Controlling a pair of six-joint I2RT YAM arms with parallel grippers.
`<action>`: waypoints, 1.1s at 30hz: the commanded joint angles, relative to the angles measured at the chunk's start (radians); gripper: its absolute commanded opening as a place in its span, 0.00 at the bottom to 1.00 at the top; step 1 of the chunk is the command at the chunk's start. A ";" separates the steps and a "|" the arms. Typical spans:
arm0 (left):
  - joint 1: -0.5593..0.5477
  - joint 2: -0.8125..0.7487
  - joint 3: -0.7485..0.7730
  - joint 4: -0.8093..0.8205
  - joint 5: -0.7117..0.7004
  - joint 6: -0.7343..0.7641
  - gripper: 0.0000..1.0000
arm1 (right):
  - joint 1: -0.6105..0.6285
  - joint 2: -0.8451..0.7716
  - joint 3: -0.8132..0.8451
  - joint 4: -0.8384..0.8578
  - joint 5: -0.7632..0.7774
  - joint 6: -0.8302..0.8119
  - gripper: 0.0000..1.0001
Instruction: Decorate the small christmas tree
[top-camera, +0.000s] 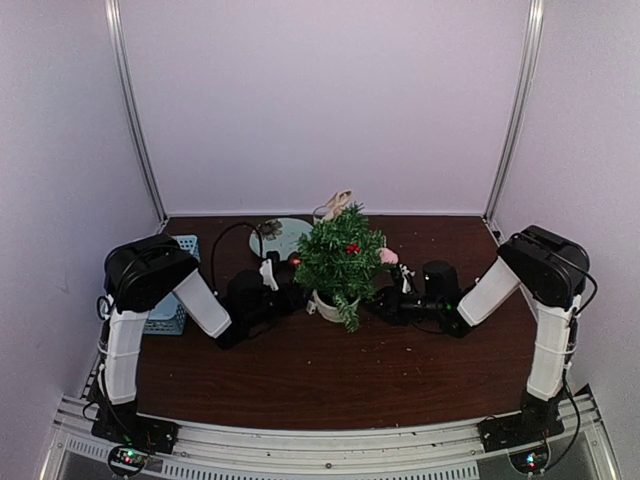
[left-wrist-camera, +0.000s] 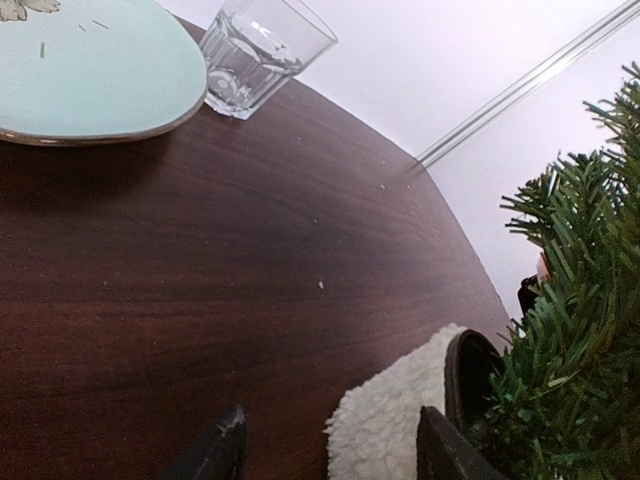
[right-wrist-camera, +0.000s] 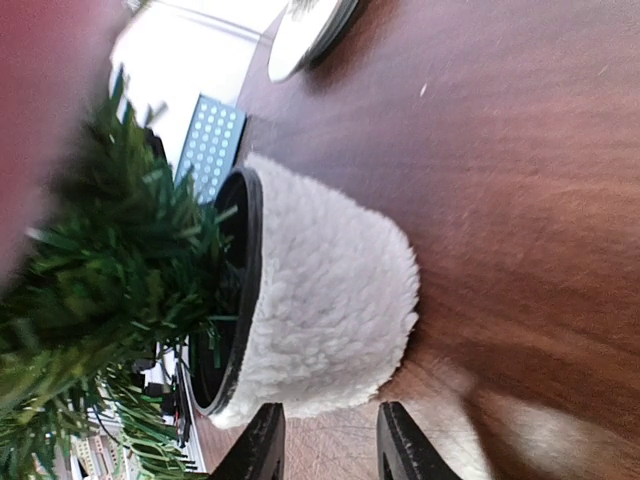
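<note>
The small christmas tree (top-camera: 340, 262) stands mid-table in a fluffy off-white pot (top-camera: 331, 305). Red ornaments (top-camera: 352, 248) hang in its upper branches. My left gripper (top-camera: 273, 276) is low at the tree's left side. In the left wrist view the left gripper (left-wrist-camera: 330, 452) is open; the pot (left-wrist-camera: 392, 415) lies partly between its fingertips, close to the right one, apart from the left one. My right gripper (top-camera: 393, 297) is at the tree's right. The right gripper (right-wrist-camera: 332, 450) is open, with bare table between its fingers and the pot (right-wrist-camera: 320, 300) just ahead.
A pale green plate (left-wrist-camera: 90, 70) and a clear glass cup (left-wrist-camera: 255, 50) stand behind the tree at the back. A blue basket (top-camera: 178, 300) sits at the left edge. A pink item (top-camera: 388, 256) shows beside the tree's right branches. White walls enclose the table.
</note>
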 joint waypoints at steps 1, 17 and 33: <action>0.011 -0.012 -0.068 -0.024 -0.046 -0.040 0.58 | -0.022 -0.037 -0.032 0.042 0.053 -0.007 0.33; 0.056 -0.268 -0.175 -0.310 -0.251 0.074 0.61 | -0.147 -0.157 -0.164 0.010 0.118 -0.042 0.34; 0.266 -0.886 0.098 -1.486 -0.436 0.344 0.97 | -0.316 -0.609 -0.074 -0.649 0.227 -0.419 0.37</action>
